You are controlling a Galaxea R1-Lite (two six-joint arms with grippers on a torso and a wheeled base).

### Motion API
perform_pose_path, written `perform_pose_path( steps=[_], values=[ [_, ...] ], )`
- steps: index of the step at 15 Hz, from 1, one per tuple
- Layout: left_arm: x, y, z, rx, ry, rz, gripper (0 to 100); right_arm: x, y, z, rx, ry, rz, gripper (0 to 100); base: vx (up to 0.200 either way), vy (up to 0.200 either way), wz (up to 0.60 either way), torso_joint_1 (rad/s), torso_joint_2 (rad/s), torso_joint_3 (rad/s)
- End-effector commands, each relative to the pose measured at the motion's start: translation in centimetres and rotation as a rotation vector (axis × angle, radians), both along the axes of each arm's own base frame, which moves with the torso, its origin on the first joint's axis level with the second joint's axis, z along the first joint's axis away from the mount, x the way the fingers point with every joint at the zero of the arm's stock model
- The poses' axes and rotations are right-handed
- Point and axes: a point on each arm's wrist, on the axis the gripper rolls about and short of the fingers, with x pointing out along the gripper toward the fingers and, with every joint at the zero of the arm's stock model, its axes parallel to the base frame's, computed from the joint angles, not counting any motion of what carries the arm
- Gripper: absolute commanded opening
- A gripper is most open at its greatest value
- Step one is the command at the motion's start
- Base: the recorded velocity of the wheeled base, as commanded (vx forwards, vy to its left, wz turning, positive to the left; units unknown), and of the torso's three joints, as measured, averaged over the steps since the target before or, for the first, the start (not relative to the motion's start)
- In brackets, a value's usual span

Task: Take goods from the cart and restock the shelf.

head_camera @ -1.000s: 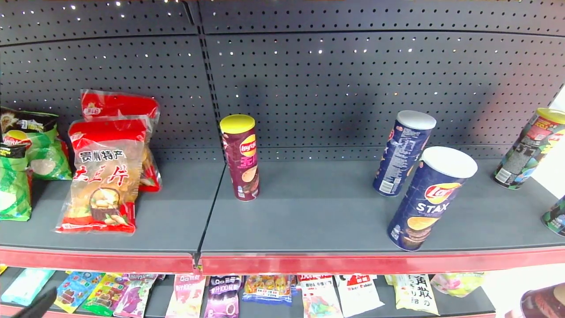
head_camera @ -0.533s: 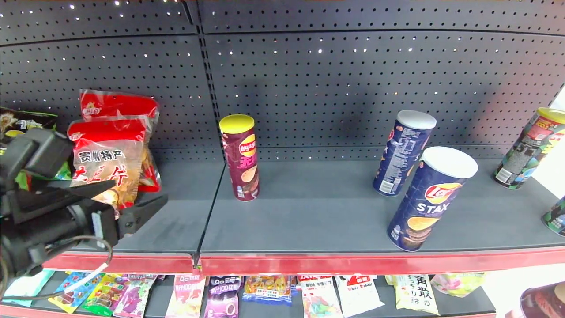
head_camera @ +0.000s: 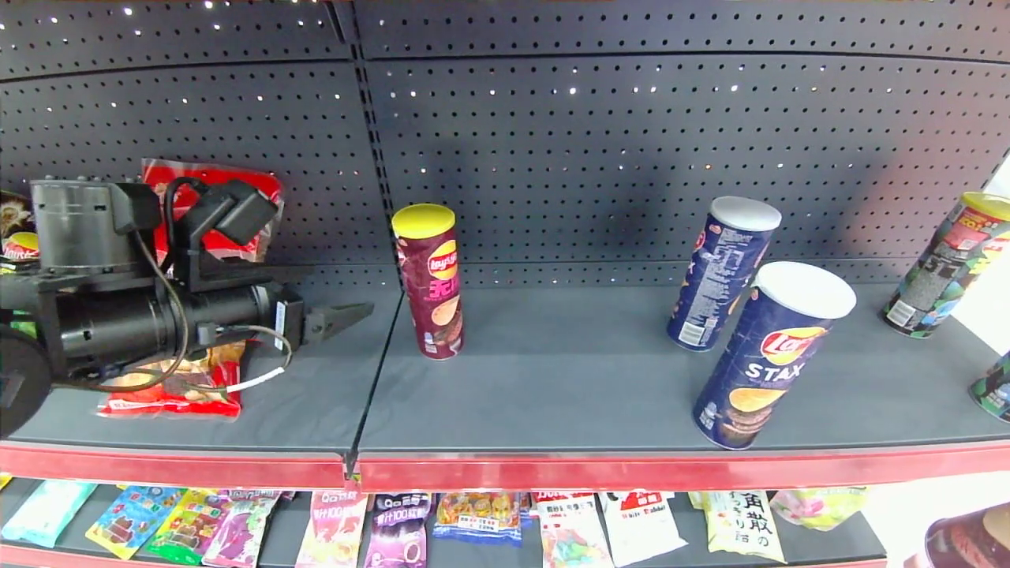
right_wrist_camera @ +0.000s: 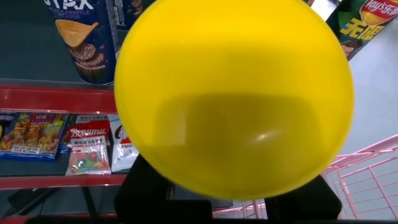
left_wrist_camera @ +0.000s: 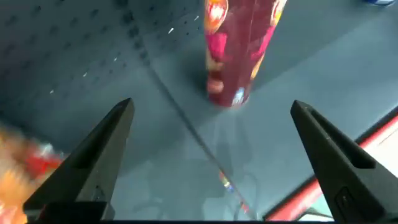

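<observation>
Spanning the head view, the grey shelf [head_camera: 552,394] with its red front lip stands before a dark pegboard back [head_camera: 631,142]. The left arm lies level over the shelf's left section, covering much of the red snack bags [head_camera: 166,401], and the left gripper [head_camera: 347,315] points toward the maroon can [head_camera: 430,284], near it but apart. In the left wrist view its two black fingers [left_wrist_camera: 93,162] stand spread wide with nothing between them, the maroon can upright beyond. Two blue cans stand to the right, the front blue can [head_camera: 769,355] near the lip and the rear blue can [head_camera: 722,272] by the pegboard, with a green-and-black can [head_camera: 943,268] farther right. Small packets [head_camera: 473,517] line the tier below. In the right wrist view the right gripper [right_wrist_camera: 217,208] clasps the held can [right_wrist_camera: 233,93] from either side under its yellow lid, out in front of the shelf's lip, beside the pink cart [right_wrist_camera: 373,174].
</observation>
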Motion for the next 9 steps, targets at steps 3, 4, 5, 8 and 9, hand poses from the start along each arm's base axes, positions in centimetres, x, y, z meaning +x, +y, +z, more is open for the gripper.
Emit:
perform_pose_path(
  steps=[3,4,5,8,9],
  values=[
    [1.3,-0.6,-0.8,-0.022,0.033,-0.077,100,0.2,0.0,-0.2,-0.002,0.021,0.002,0,0.0,0.0,0.0,0.0,0.0,0.0],
    [1.5,-1.0,-0.9,-0.028,0.038,-0.1,100,0.2,0.0,-0.3,-0.001,0.022,0.0,0,0.0,0.0,0.0,0.0,0.0,0.0],
    [1.8,-1.3,-1.2,-0.026,0.044,-0.106,100,0.3,0.0,-0.3,-0.003,0.024,0.0,0,0.0,0.0,0.0,0.0,0.0,0.0],
    [2.9,-2.0,-1.1,-0.024,0.025,-0.059,100,0.5,0.0,-0.2,-0.002,0.037,0.0,0,0.0,0.0,0.0,0.0,0.0,0.0],
    [3.0,-2.3,-0.9,-0.024,0.001,-0.038,100,0.5,0.0,-0.2,-0.002,0.037,0.0,0,0.0,0.0,0.0,0.0,0.0,0.0]
  ],
)
